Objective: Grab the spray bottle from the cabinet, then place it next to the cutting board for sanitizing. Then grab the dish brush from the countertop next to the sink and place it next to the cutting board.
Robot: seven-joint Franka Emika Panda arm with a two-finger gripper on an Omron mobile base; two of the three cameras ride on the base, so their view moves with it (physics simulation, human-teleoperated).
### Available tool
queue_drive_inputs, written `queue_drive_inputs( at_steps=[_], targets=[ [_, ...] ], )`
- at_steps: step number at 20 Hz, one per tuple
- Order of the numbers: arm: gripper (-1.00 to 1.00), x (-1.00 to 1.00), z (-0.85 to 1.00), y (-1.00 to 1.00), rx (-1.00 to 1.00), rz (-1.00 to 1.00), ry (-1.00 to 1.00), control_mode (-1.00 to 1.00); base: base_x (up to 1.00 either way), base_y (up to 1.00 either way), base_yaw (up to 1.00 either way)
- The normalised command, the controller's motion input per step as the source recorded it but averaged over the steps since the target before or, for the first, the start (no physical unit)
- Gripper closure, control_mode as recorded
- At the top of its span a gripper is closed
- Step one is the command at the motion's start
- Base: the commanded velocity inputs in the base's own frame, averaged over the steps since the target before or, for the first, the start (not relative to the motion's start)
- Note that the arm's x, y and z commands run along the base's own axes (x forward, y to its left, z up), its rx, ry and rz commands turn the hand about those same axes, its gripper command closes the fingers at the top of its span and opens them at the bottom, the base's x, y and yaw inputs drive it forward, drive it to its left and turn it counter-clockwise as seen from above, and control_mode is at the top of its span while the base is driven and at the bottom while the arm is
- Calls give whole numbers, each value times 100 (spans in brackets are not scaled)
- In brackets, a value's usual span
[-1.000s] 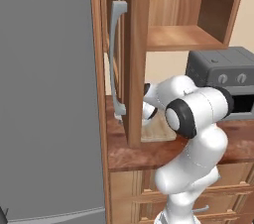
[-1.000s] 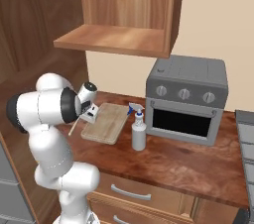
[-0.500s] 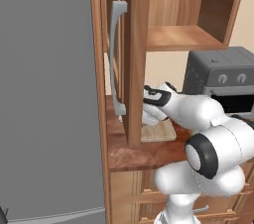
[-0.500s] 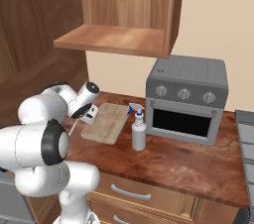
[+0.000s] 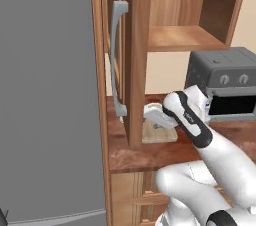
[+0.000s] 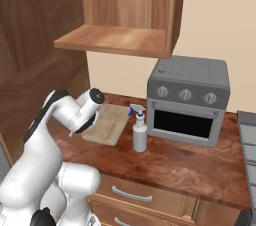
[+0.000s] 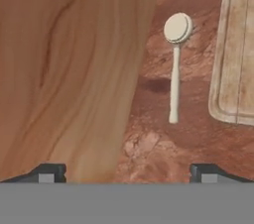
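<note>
The gripper [image 7: 126, 172] is spread wide, nothing between its fingertips. In the hand view the dish brush [image 7: 175, 64] is seen upper centre on the counter [image 7: 163, 139] — just beside the cutting board [image 7: 237, 49] at right, apart from it. The spray bottle [image 6: 139, 131] stands at centre of the right base view.

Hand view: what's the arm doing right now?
The gripper is open and empty, looking down at the dish brush lying on the countertop beside the cutting board. The spray bottle stands upright on the counter, next to the board's other side. Both items appear placed by the board.
</note>
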Motion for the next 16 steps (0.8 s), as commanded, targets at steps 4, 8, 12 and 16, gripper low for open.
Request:
queue_drive_inputs(
  at_steps=[4, 8, 12, 16],
  targets=[
    [-100, -81, 97, -9, 10, 0, -11, -100, 0, 0, 0],
    [-100, -75, 100, -11, 10, 0, -15, -100, 0, 0, 0],
    [-100, -74, 100, -16, 11, 0, -15, -100, 0, 0, 0],
    [-100, -75, 100, -16, 10, -1, -16, -100, 0, 0, 0]
  ],
)
